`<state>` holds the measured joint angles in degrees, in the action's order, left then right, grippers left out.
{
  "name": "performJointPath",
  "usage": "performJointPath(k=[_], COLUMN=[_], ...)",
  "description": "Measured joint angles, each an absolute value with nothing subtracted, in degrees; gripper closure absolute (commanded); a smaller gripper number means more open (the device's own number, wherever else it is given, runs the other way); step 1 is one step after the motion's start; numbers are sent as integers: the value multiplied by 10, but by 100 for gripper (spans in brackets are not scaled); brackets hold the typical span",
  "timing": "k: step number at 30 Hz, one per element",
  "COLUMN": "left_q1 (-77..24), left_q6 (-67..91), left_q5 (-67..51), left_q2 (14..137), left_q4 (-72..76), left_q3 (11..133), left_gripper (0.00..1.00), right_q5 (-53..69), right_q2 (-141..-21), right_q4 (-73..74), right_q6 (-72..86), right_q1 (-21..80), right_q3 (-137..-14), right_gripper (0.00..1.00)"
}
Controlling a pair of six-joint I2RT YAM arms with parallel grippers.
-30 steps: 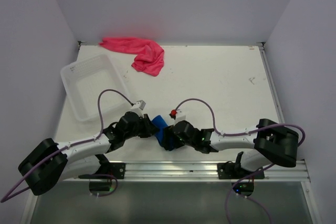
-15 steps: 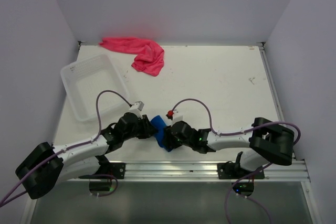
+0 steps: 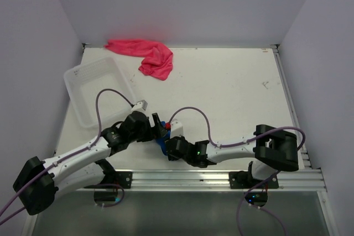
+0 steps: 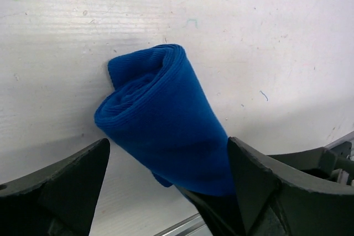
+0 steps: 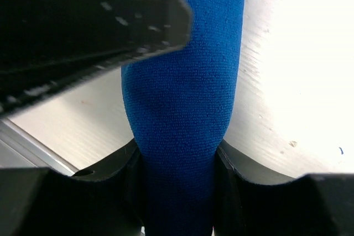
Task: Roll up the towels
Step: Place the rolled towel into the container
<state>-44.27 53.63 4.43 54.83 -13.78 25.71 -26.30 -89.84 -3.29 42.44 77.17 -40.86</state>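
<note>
1. Left wrist view first: found the blue towel (image 4: 160, 109) wound into a firm roll, lying on the white table (image 4: 265, 26), spiral end turned toward the camera.
2. Noted the left gripper (image 4: 168, 147) spread wide around the roll's near end. One finger well clear of the cloth, the other just beside it, contact uncertain. Holding nothing.
3. Checked the right wrist view: right gripper (image 5: 177, 164) pinched on the roll's body, pads pressed into both sides, cloth narrowed between them. Read as a firm hold on the blue towel.
4. From the top view: placed the roll near the table's front edge, between the two wrists and mostly hidden under them. Both arms stretched low and inward, wrists nearly meeting over the roll.
5. Spotted the pink towel (image 3: 145, 53) crumpled at the far edge, well apart from both arms, not yet rolled. White basket (image 3: 97, 89) at far left.
6. Judged the step as hand-over of the finished blue roll, right side in charge. Roughly half the task done.
7. Next move probably calls for carrying the roll off without letting it unwind, with the left arm backed clear first given the crowding. After that, spreading the pink towel flat before any rolling.
</note>
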Motion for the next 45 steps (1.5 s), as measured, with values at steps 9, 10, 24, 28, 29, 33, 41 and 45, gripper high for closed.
performJointPath(k=[9,10,24,28,29,33,41,45], left_q1=[-443,-443,-442,-442,-442,-442,-442,-442], left_q6=[581,589,674,684,685,690,697,701], left_q5=[63,64,69,68,66,62,49,46], left_q2=[580,586,630,652,656,664,669,676], left_q4=[-191,-194,-223,-220,-219,-213,-205,-199], left_q3=[298,298,310,310,310,307,303,303], left_gripper=[0,0,0,4,5,9,27,44], right_q5=[-330,-339,-437,-452,-456,-475,-520,-534], right_q2=[-953,-958,-1023,-1033,-1036,-1059,-1089,-1097], right_q4=[-9,-8,10,37,49,87,121,131], right_q6=[446,449,466,473,476,484,489,491], right_q1=[792,795,839,844,845,849,864,867], right_q3=[-467,-472,-530,-550,-558,-590,-623,-631], right_gripper=[72,72,72,72,72,72,71,71])
